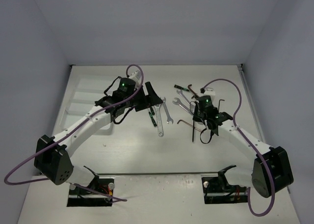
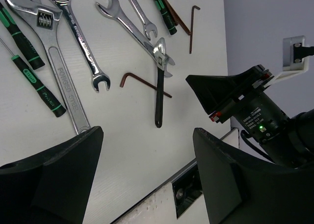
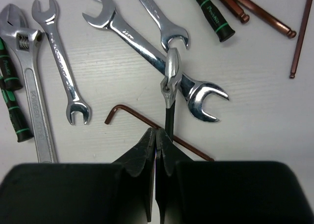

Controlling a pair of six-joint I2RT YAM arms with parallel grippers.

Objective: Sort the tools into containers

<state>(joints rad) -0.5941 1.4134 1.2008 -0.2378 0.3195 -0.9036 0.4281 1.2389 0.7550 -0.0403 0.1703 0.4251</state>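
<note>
Tools (image 1: 160,121) loose on the desk (image 1: 147,155), spread from the centre out toward three o'clock in the overhead view, and the white tray (image 1: 78,98) over at nine o'clock, partly under the left arm (image 1: 93,117). Right hand (image 3: 156,135) pinched fully shut, tips pressed together, nothing visible between them. Dead ahead of it, at twelve o'clock on its own camera, the black-handled wrench (image 3: 170,81): head lying across a silver wrench (image 3: 142,45), handle running down just right of the closed tips and crossing a brown hex key (image 3: 137,117). Whether the tips touch that handle, can't tell. Left hand (image 2: 147,135) gaping wide, holding nothing, hanging above the desk at the nine o'clock edge of the spread, a big adjustable wrench (image 2: 63,84) reaching toward one of its fingers.
</note>
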